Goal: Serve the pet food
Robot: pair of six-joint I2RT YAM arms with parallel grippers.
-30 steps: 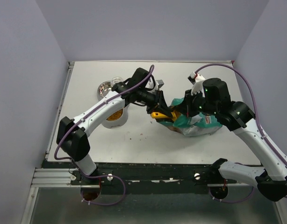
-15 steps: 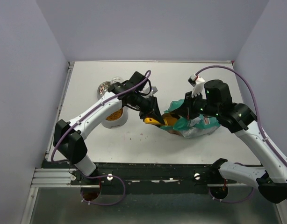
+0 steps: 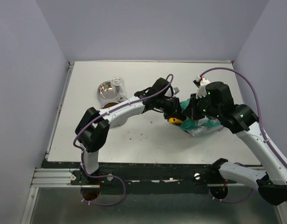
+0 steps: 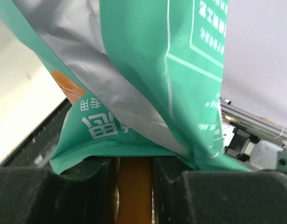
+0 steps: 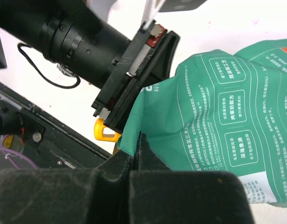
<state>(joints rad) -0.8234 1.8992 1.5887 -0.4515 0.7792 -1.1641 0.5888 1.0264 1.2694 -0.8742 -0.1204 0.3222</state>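
Now back at the bag (image 3: 199, 125) — left gripper (image 3: 170, 112), pinching the orange scoop (image 3: 174, 120), has edged further into the bag mouth, likely for another load; right gripper (image 5: 134, 149) pressed together on the bag's edge. Served pet food (image 3: 111, 103): brown sliver in the white bowl (image 3: 106, 108), centre-left, mostly under the left arm (image 3: 127, 109). Behind: metal bowl (image 3: 105, 88), clear cup (image 3: 118, 84).

A robotics lab test cell: plain pale lavender panel walls (image 3: 22, 70) box in a bare white counter (image 3: 148, 137). Two white-and-black robot arms (image 3: 120, 111) trailing purple cables (image 3: 232, 69) are bolted along what seems a slotted aluminium rail (image 3: 50, 176).
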